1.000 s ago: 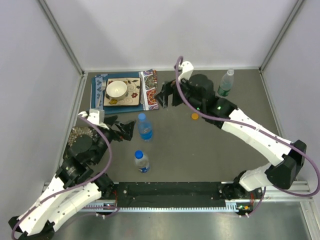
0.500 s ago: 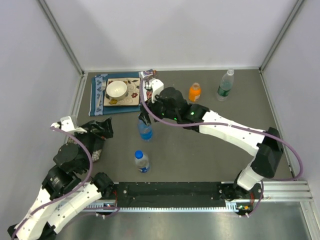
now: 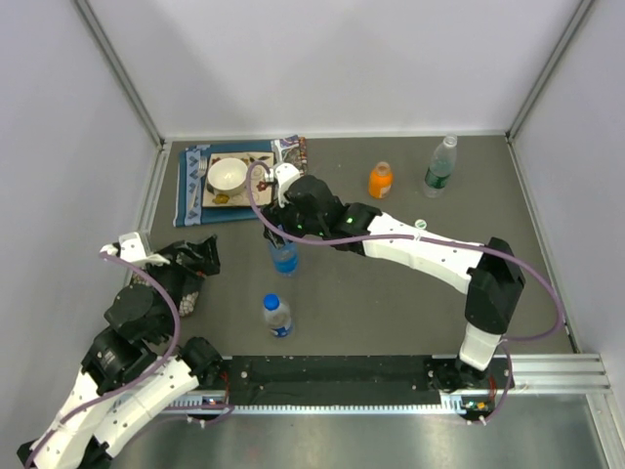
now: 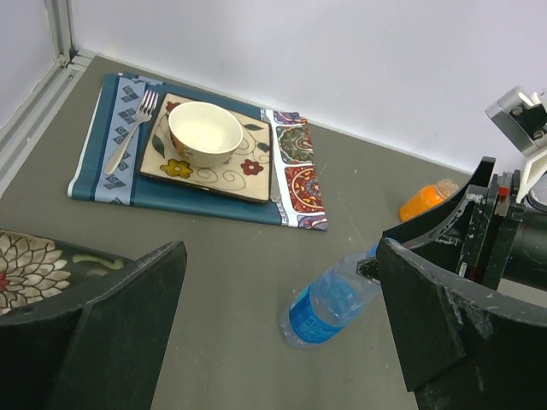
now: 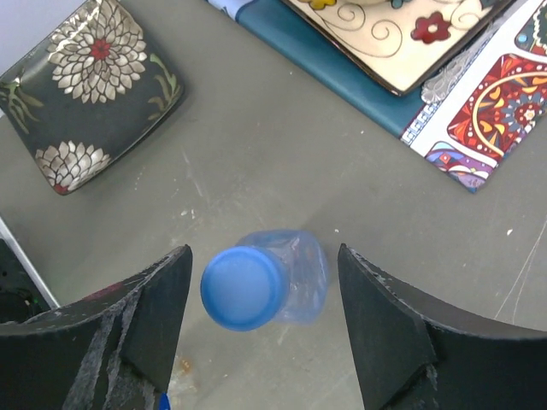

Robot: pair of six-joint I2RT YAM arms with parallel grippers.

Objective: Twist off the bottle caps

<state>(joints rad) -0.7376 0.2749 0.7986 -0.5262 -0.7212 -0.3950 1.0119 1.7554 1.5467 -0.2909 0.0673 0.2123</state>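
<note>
Right tool [image 3: 281, 236] hides the bottle's [image 3: 284, 260] top overhead

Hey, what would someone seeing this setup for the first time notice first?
Probably the right gripper, stretched across to the middle, its open jaws either side of a blue cap on an upright bottle. Next, the colourful placemat at the far left, carrying a plate and bowl, and the orange bottle at the far side.

1. The right gripper [image 5: 263, 256] has swung left from the far-centre of the table. It now hangs over the blue-labelled bottle [image 3: 284, 257], with 1 finger on each side of the blue cap [image 5: 244, 288] and clear of it.
2. The left gripper [image 3: 202, 259] has withdrawn leftward from that bottle.
3. The orange bottle [image 3: 380, 181] is now uncovered.
</note>
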